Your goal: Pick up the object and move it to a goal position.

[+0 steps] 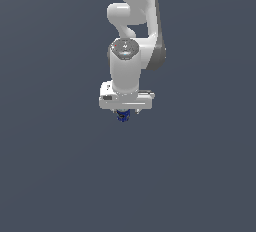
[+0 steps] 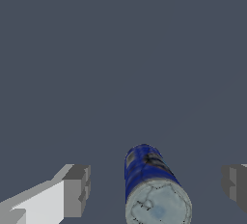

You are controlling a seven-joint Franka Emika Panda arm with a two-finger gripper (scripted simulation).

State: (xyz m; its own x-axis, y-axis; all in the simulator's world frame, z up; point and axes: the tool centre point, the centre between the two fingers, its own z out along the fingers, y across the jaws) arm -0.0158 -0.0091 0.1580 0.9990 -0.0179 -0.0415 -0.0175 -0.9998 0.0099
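1. Right up against the wrist lens sits the pale grey top of the can (image 2: 157, 203), end-on, its blue body with dark and white label marks running away from the camera.
2. Biggest thing in the exterior view: the white arm (image 1: 131, 36), dropping from the top edge and pointing straight down over the flat grey surface (image 1: 50, 176).
3. Below it, the gripper (image 1: 123, 114) hangs at the arm's end, its broad white body much wider than the can (image 1: 123, 116) peeking out just beneath it.
4. Fingers (image 2: 76, 190) spread wide, and we can see it clearly in the wrist view: one grey pad on each side of the can, with open gaps between pads and can, nothing touching.
5. Whether the can rests on the surface, the pictures do not settle.
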